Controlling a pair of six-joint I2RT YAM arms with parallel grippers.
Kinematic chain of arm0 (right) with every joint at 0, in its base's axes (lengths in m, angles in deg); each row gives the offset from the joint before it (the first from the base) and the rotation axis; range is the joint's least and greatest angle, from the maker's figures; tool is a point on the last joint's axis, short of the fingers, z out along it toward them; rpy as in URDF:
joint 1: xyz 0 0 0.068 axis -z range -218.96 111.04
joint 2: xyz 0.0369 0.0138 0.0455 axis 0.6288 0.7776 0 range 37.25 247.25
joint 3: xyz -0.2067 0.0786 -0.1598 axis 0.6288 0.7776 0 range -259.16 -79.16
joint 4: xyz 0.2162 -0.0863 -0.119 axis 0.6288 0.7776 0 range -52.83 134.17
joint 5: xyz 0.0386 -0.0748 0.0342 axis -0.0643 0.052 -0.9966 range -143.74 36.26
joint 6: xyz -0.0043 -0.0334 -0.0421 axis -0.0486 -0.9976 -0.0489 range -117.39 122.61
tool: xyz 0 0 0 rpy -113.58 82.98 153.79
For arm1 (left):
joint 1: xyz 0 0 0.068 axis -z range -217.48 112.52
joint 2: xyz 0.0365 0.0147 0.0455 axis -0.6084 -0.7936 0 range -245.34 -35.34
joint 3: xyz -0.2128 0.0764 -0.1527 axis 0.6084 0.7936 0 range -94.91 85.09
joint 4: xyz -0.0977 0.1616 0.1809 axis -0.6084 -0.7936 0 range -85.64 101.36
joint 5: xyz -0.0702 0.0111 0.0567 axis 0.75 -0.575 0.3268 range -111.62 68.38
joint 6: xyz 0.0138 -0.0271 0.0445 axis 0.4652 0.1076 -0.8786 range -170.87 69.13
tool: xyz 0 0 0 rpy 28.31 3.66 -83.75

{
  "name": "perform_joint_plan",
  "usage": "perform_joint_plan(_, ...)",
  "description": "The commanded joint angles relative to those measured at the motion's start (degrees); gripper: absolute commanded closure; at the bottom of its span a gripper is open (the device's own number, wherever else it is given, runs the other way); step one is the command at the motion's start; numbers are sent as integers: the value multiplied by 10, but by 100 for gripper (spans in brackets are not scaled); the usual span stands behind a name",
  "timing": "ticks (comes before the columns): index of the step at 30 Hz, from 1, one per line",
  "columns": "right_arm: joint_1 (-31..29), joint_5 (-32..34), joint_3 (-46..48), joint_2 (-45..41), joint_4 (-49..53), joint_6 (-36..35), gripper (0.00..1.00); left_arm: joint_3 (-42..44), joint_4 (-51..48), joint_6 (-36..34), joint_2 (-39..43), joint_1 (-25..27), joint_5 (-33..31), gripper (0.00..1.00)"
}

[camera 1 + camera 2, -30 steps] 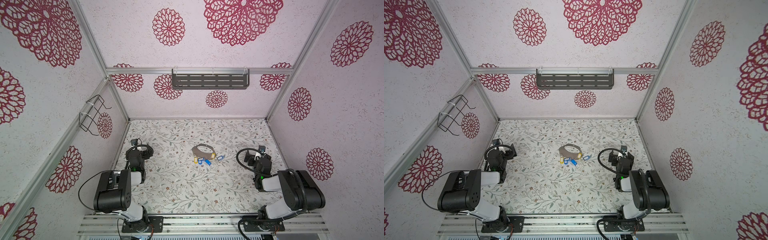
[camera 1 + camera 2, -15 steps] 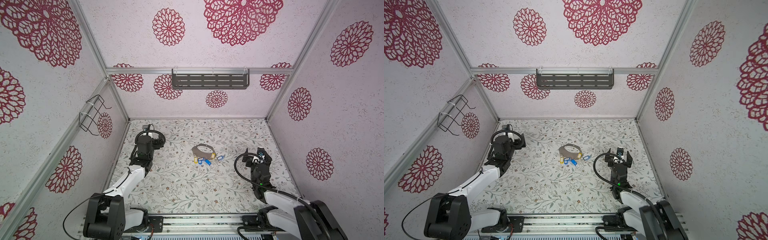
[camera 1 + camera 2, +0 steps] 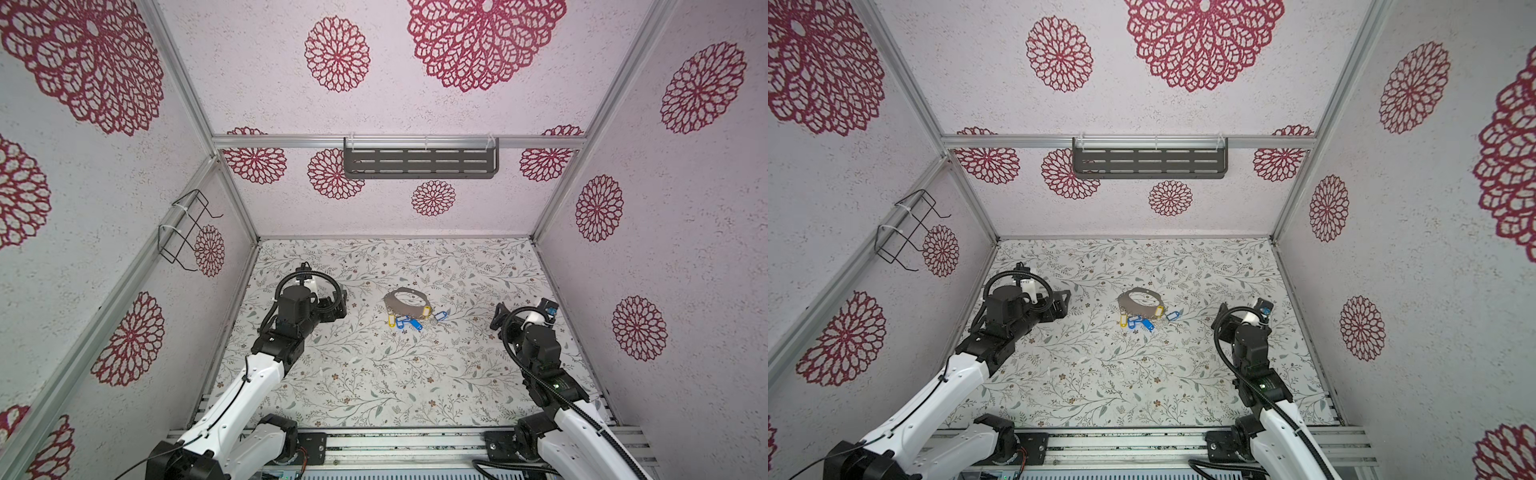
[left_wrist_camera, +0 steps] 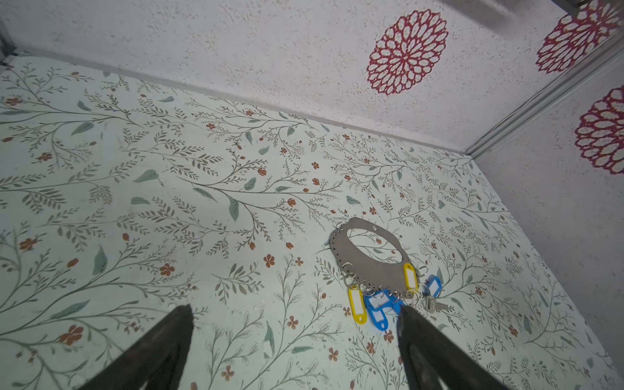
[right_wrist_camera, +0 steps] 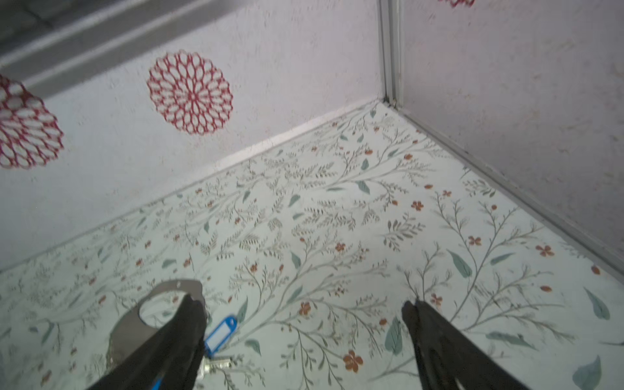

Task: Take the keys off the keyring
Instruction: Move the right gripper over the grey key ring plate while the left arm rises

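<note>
A: Keyring (image 3: 405,300) lies flat on the counter (image 3: 353,374), about the middle, a little to the far side. Keys (image 3: 409,322) fan off its near edge, blue and yellow, and all look threaded on. Both top views agree.

B: Claws?

A: Left claw (image 3: 337,306) is out to the left of the ring and right claw (image 3: 500,312) to the right, both well apart from it. In the left wrist view the fingers (image 4: 175,324) are spread wide with nothing between. The right claw is the same, spread and empty.

B: So the step is the approach. How to do it well?

A: My read is that one claw steadies the ring while the other works a tag. The ring's far arc is bare of tags, so the left claw could press or pinch there and stay clear of the cluster.

B: And the right?

A: One blue tag (image 5: 221,332) lies alone at the right end, beside a silver key (image 4: 435,305). It's the easiest first target, since the others overlap. Come in low and take the plastic body, not the small loop.

B: Risks?

A: The ring is thin and flat, so fingers may skid over it instead of getting under. Pulling with the ring unheld would likely drag the whole bunch. How each loop frees from its hole is too small to tell.
</note>
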State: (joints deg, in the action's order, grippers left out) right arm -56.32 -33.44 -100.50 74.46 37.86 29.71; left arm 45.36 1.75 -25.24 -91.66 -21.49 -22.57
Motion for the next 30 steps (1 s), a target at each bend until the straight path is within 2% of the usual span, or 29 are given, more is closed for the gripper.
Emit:
perform_joint_plan(1,0,-68,-44,52,70,-8,9,-7,-63,1,50,0,-53,3)
perform_joint_plan(4,-9,-100,-96,143,111,-30,14,23,-93,24,93,0,-145,3)
perform_joint_plan(7,-19,-133,-149,240,147,-42,14,56,-159,104,138,-2,-312,3)
perform_joint_plan(9,-24,-159,-161,288,133,-43,23,72,-201,146,165,-5,-381,3)
perform_joint_plan(10,-24,-171,-166,308,124,-40,28,84,-204,147,178,-6,-391,3)
perform_joint_plan(13,-30,-219,-190,363,96,-31,46,123,-186,139,207,-7,-383,3)
perform_joint_plan(15,-33,-254,-212,398,85,-34,50,150,-172,150,221,-7,-363,3)
perform_joint_plan(18,-37,-297,-262,466,97,-50,48,176,-138,133,242,-8,-325,3)
perform_joint_plan(22,-48,-322,-323,542,118,-61,45,178,-153,154,246,-8,-345,3)
perform_joint_plan(27,-60,-305,-362,597,126,-76,45,182,-121,145,203,-8,-324,3)
perform_joint_plan(30,-78,-265,-399,635,158,-94,49,177,-94,135,163,-7,-295,3)
